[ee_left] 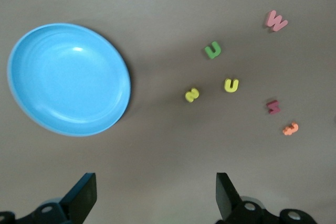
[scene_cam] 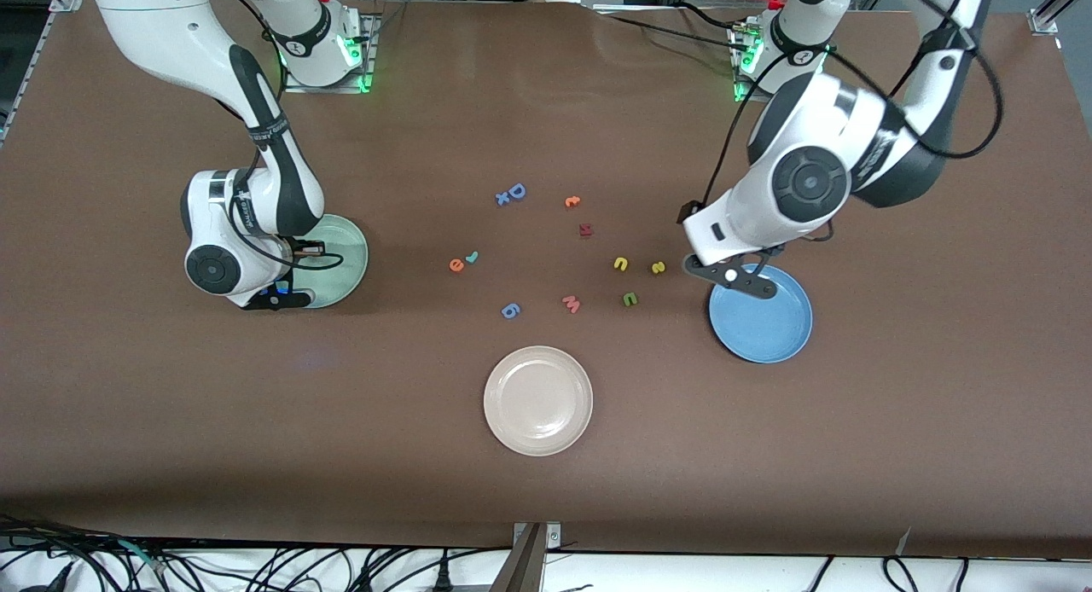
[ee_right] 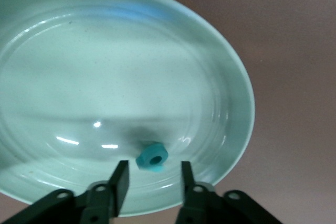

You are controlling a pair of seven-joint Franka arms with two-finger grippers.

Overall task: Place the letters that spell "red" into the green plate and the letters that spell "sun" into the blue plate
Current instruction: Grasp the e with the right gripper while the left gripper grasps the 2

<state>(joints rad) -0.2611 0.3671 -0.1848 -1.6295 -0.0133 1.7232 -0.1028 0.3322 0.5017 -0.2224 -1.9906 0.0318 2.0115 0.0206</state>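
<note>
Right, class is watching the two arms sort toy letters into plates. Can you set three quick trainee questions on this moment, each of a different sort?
1. True or false: the right gripper is open over the green plate.
2. What lies in the green plate between the right gripper's fingers? A) a teal letter B) a coin C) a red ball
3. Which plate does the open left gripper hover beside?

Key
1. True.
2. A, the teal letter.
3. The blue plate.

teal letter (ee_right: 152,157) on mint-green plate (ee_right: 220,77); plain blue plate (ee_left: 68,80)
</note>
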